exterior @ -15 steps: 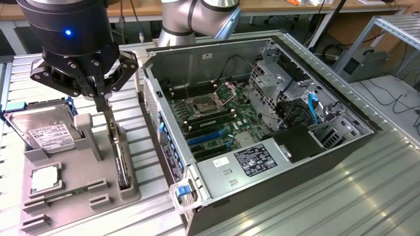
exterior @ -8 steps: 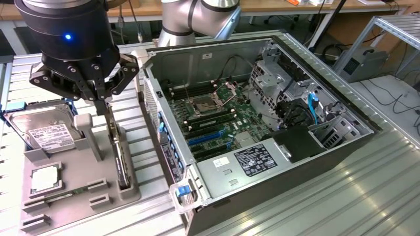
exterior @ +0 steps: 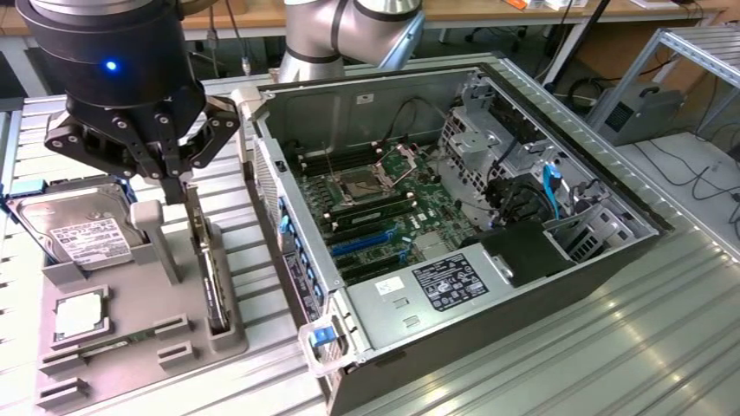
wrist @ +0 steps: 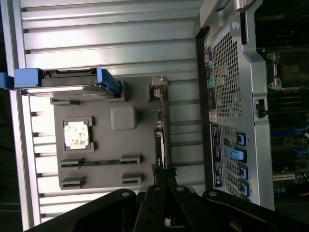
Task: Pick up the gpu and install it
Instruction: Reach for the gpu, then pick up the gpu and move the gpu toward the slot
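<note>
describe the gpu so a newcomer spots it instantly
At the exterior view's left, beside the open computer case, sits a grey parts tray. The gpu is the thin dark card standing on edge along the tray's case-side edge. Its neighbours are a silver labelled hard drive and a small memory stick.

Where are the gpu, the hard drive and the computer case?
gpu [exterior: 210,269], exterior view, on its upper edge.
hard drive [exterior: 75,232], exterior view, on its white label.
computer case [exterior: 497,342], exterior view, on its dark outer side wall.

Silver-grey jointed arm carries a black cylindrical tool with a blue light, seemingly linkage-fingered.
</note>
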You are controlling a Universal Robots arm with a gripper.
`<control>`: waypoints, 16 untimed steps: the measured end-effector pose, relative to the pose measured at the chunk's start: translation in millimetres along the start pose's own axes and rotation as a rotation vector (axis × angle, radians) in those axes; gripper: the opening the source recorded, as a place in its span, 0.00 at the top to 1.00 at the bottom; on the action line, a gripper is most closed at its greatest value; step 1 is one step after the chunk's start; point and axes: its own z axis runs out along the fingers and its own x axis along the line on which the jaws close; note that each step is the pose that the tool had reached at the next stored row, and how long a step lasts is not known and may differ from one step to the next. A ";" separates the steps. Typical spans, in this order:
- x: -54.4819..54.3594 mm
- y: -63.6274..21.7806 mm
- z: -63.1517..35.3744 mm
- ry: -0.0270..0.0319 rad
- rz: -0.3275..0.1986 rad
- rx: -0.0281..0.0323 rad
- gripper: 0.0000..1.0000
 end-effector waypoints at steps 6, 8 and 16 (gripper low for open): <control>0.8 -0.1 0.0 0.0000 0.000 0.0000 0.89; 0.8 -0.1 0.0 0.0000 0.000 0.0000 0.89; 0.8 -0.1 0.0 0.0000 0.000 0.0000 0.89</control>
